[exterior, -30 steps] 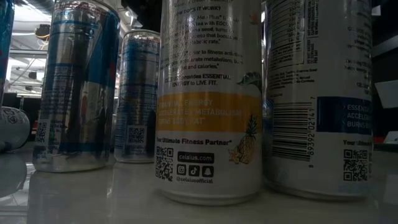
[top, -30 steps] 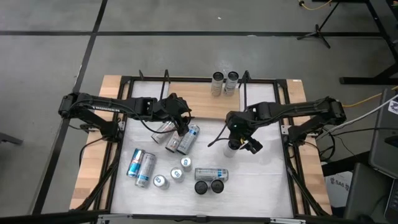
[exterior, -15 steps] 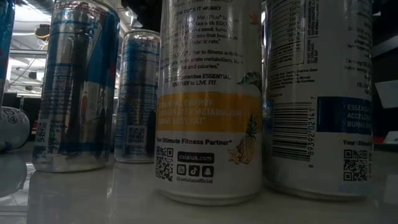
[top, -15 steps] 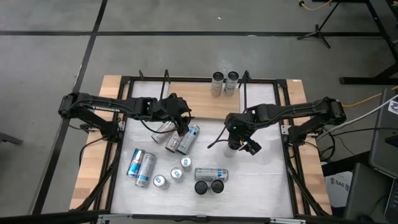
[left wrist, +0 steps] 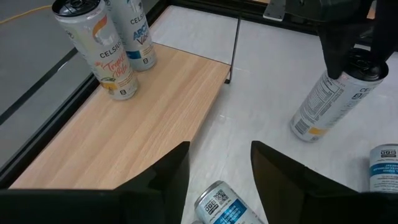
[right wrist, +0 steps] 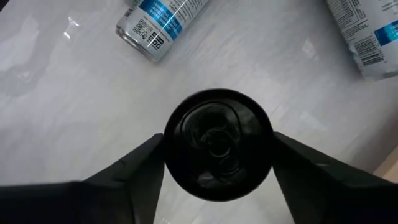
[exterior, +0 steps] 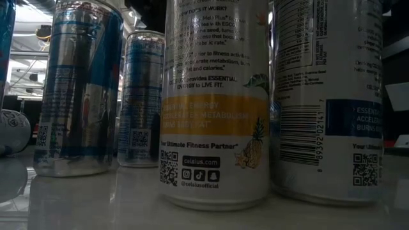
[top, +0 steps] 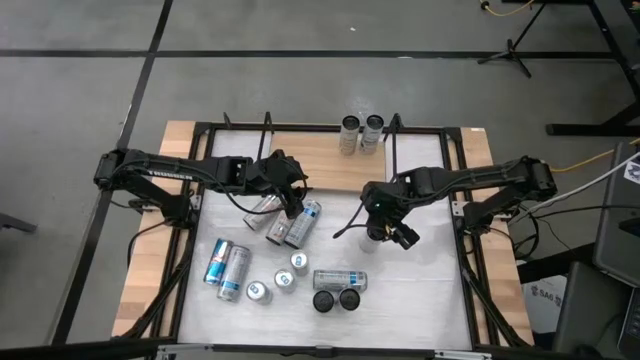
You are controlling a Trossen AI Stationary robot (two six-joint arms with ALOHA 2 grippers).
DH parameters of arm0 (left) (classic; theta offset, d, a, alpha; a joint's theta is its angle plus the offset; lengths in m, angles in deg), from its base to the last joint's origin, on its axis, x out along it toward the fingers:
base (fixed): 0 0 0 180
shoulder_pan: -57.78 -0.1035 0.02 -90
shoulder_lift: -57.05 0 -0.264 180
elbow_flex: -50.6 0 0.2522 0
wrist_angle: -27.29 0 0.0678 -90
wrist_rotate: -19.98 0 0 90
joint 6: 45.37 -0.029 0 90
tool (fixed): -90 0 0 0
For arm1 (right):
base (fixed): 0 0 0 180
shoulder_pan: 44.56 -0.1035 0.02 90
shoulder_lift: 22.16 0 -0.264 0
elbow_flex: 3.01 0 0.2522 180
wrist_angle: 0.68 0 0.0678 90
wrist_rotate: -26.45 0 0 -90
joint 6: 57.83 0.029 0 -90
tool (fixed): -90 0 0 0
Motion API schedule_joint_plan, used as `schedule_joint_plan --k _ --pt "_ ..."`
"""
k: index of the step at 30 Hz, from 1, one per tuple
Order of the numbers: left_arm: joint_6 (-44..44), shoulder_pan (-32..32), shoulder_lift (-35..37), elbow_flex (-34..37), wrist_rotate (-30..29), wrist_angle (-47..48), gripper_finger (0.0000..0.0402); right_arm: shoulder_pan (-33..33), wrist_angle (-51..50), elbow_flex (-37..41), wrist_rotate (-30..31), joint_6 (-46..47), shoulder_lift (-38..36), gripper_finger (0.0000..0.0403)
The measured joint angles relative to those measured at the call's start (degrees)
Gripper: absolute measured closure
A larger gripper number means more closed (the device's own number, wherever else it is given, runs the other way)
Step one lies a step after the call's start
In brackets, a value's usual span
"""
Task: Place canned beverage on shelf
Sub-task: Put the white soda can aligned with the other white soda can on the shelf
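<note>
Two cans on shelf. I see right gripper straddling upright can, grip unclear. Left gripper open, empty.

A robotics lab: black-framed test table on taped grey floor (tripod and cables nearby).

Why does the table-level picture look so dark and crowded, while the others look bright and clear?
In the low view, upright cans stand right against the lens, blocking the room's light, so their near sides sit in shadow, with glints on a silver can. In the high view, even overhead light whitens the tabletop. In the right wrist view, the can top looks black, and the table shows soft glare.
</note>
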Motion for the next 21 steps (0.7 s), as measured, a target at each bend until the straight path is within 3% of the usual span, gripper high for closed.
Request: schedule_joint_plan --k 9,21 --pt "0.0 0.0 0.0 0.0 0.0 0.0 0.0241 0.0 0.5 -0.3 -0.3 0.1 1.3 0.0165" --pt "0.0 0.0 0.0 0.0 0.0 0.0 0.0241 0.2 1.6 -1.7 5.7 6.2 1.5 0.0165"
